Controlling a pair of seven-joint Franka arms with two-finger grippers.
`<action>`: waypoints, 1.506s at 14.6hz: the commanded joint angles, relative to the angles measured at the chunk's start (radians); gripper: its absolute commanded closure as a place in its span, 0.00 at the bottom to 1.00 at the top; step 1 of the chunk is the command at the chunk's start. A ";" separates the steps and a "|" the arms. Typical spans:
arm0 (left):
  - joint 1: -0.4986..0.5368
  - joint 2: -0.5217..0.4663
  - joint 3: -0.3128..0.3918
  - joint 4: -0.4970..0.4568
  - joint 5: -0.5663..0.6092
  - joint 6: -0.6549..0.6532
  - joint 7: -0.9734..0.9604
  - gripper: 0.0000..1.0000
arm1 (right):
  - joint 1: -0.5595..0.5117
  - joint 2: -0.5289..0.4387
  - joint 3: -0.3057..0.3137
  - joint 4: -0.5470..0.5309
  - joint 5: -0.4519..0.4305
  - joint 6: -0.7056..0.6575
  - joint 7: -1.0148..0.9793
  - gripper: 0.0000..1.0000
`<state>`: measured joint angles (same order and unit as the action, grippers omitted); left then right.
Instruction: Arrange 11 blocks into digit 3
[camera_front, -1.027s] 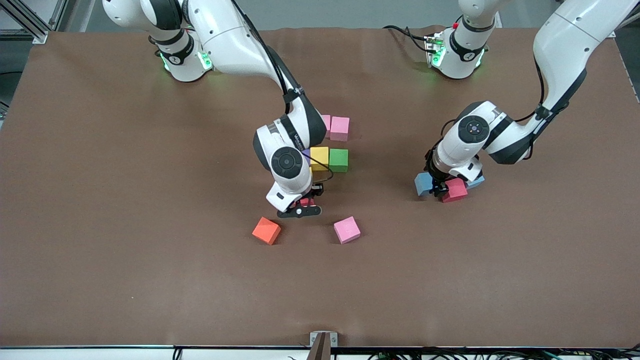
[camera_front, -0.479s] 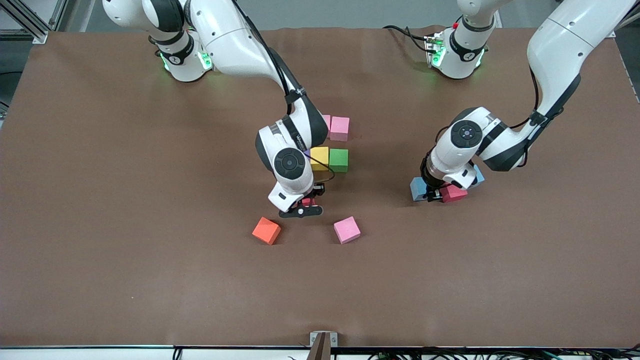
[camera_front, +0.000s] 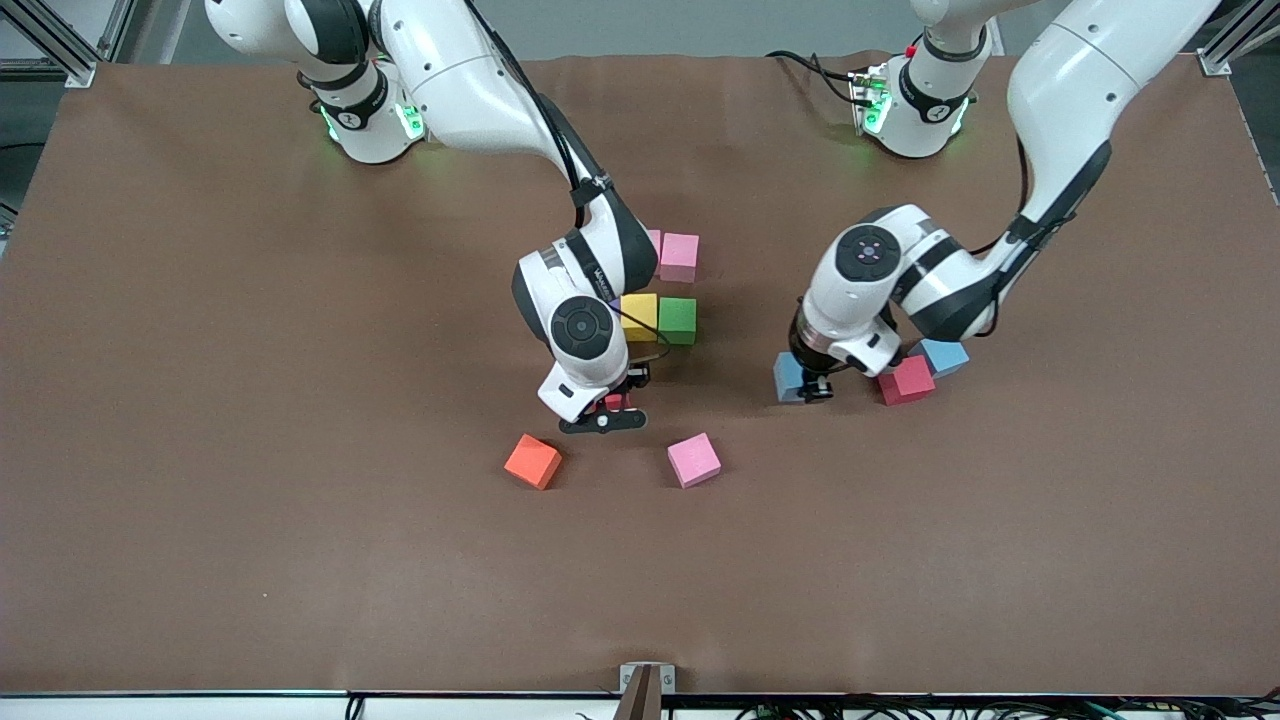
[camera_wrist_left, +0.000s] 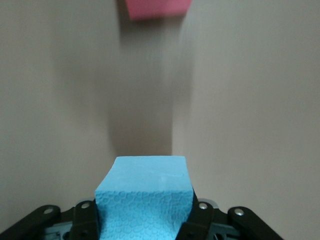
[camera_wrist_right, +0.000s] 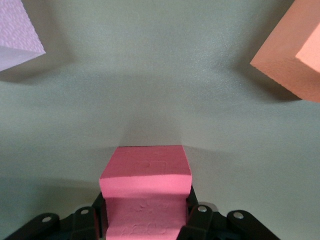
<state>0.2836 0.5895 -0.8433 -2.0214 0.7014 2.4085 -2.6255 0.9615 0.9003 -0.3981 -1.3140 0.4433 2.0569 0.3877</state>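
Note:
My left gripper (camera_front: 812, 388) is shut on a light blue block (camera_front: 791, 377) (camera_wrist_left: 142, 192), low over the table beside a red block (camera_front: 907, 380) and another light blue block (camera_front: 944, 355). My right gripper (camera_front: 608, 408) is shut on a reddish-pink block (camera_wrist_right: 146, 185) (camera_front: 613, 402), just nearer the camera than the cluster. That cluster shows a yellow block (camera_front: 639, 312), a green block (camera_front: 677, 318) and a pink block (camera_front: 680, 250); the right arm hides the rest. A loose pink block (camera_front: 693, 460) (camera_wrist_right: 15, 35) lies nearer the camera.
An orange cube (camera_front: 532, 461) (camera_wrist_right: 295, 55) lies beside the right gripper, toward the right arm's end. A reddish block (camera_wrist_left: 155, 7) shows at the edge of the left wrist view. The brown table (camera_front: 300, 560) runs wide around the blocks.
My left gripper has shut on the light blue block and carried it away from the red block, toward the right arm's end. The right gripper has stayed put with its block.

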 joint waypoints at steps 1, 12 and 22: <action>-0.072 0.067 0.006 0.093 -0.013 -0.025 -0.002 0.71 | -0.010 0.012 0.012 0.022 -0.015 -0.014 0.025 0.99; -0.261 0.128 0.104 0.225 -0.028 -0.058 -0.019 0.71 | -0.021 0.014 0.010 0.024 -0.017 -0.006 0.023 0.99; -0.261 0.128 0.104 0.227 -0.028 -0.058 -0.021 0.71 | -0.020 0.015 0.010 0.024 -0.018 -0.004 0.023 0.99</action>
<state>0.0356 0.7116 -0.7440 -1.8166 0.6907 2.3707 -2.6420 0.9560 0.9006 -0.3985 -1.3135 0.4433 2.0572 0.3904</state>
